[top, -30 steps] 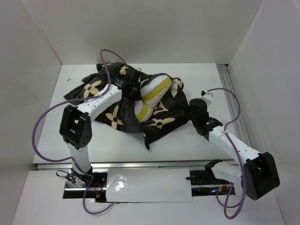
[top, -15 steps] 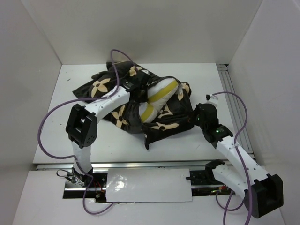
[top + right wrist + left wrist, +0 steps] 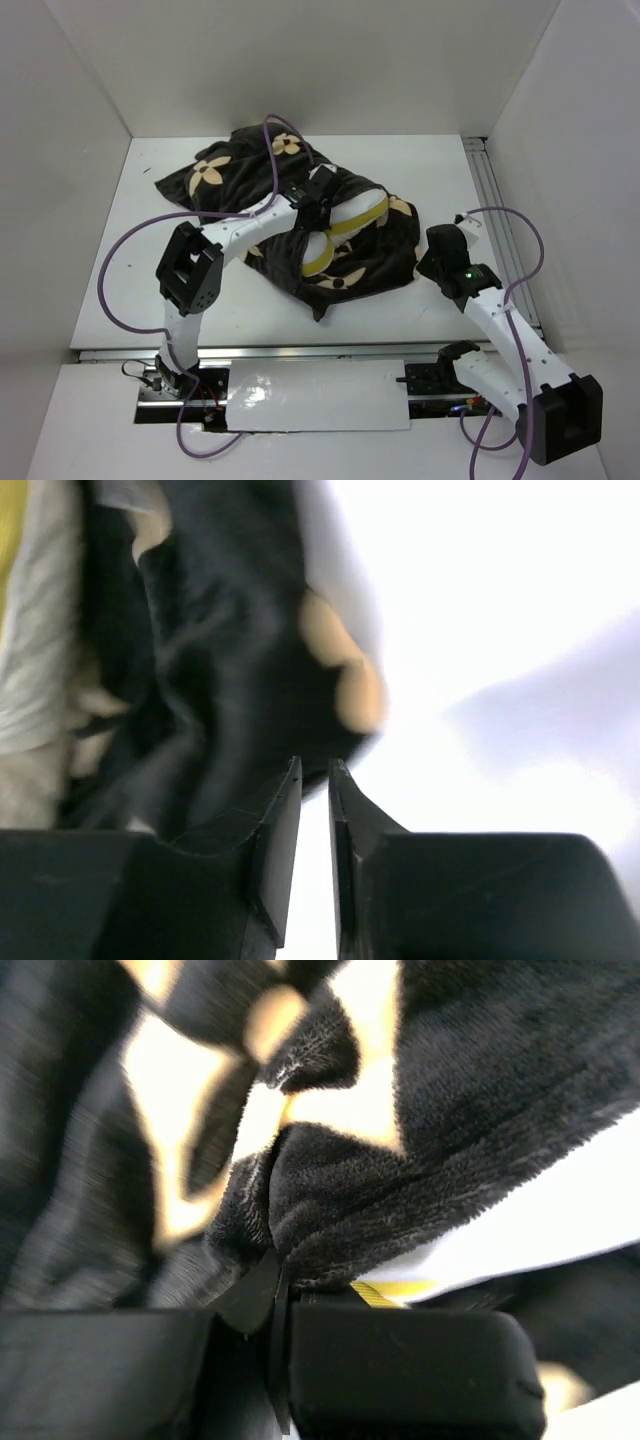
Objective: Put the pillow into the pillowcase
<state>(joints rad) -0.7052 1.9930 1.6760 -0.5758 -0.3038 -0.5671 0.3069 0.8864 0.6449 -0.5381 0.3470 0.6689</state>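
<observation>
The black-brown flowered pillowcase (image 3: 215, 175) lies rumpled across the middle of the table. The white pillow (image 3: 347, 205) with its yellow seam shows through the opening at the case's centre, partly covered. My left gripper (image 3: 318, 192) is over that opening, shut on a fold of pillowcase (image 3: 420, 1130) right beside the pillow's white cloth (image 3: 570, 1225) and yellow seam. My right gripper (image 3: 432, 252) sits low at the case's right edge. Its jaws (image 3: 315, 772) are almost closed with nothing between them. The pillowcase (image 3: 230, 670) lies just past the tips, and the pillow (image 3: 30, 670) lies further left.
White walls enclose the table on the left, back and right. A metal rail (image 3: 495, 210) runs along the right edge. Purple cables (image 3: 275, 140) loop from both arms over the cloth and table. Bare table (image 3: 440, 170) lies at the back right.
My left gripper has moved right with the pillowcase, spreading its left part toward the back wall. My right gripper has drawn back to the right and now sits off the cloth.
</observation>
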